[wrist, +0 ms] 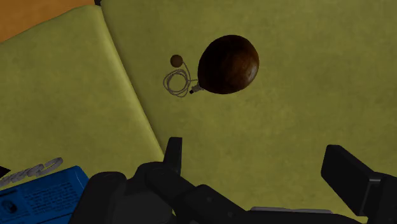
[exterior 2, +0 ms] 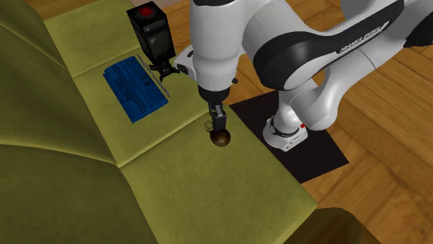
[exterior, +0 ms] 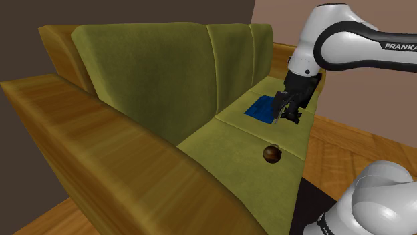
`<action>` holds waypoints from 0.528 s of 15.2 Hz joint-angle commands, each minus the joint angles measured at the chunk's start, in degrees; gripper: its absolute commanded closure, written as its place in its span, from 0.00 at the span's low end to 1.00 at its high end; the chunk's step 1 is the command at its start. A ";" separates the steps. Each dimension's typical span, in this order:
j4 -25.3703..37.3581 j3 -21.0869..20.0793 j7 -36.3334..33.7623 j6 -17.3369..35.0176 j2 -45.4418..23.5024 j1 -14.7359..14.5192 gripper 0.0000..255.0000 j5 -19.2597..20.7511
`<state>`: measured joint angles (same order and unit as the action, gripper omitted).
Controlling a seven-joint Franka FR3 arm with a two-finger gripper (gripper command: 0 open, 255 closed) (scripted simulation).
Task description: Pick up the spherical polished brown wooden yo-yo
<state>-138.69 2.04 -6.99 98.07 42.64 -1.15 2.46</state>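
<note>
Black gripper (wrist: pixel 257 159) is spread wide, nothing btw its fingers (wrist: pixel 347 172). It hangs over the olive sofa seat (wrist: pixel 299 121), not touching it. The yo-yo (wrist: pixel 228 63), dark brown, glossy and round, lies on that seat cushion out ahead of the fingertips, clear of both and not btw them. In the shoulder view the gripper is up off the seat, w/ the yo-yo lower down and close to the seat's front edge. A pale string (wrist: pixel 177 81) is coiled right beside the ball, w/ a small brown bead (wrist: pixel 176 60) next to the coil. Then comes the seam (wrist: pixel 130 95) btw cushions. Past it, on the neighbouring cushion, a blue booklet (wrist: pixel 38 194) lies flat. Further back are the green backrest (exterior: pixel 154 67) and a wide armrest (exterior: pixel 100 153). There is a wood floor (exterior 2: pixel 388 104) w/ a black mat (exterior 2: pixel 316 156) under the arm's base.
</note>
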 commanded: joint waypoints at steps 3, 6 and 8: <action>-1.45 -1.88 -3.50 0.74 -2.69 0.74 0.00 0.63; -3.38 -4.50 -8.80 1.79 -7.10 1.81 0.00 1.52; -4.50 -6.06 -12.37 2.46 -10.29 2.50 0.00 2.11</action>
<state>-143.04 -3.41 -17.67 100.33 34.25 0.83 4.09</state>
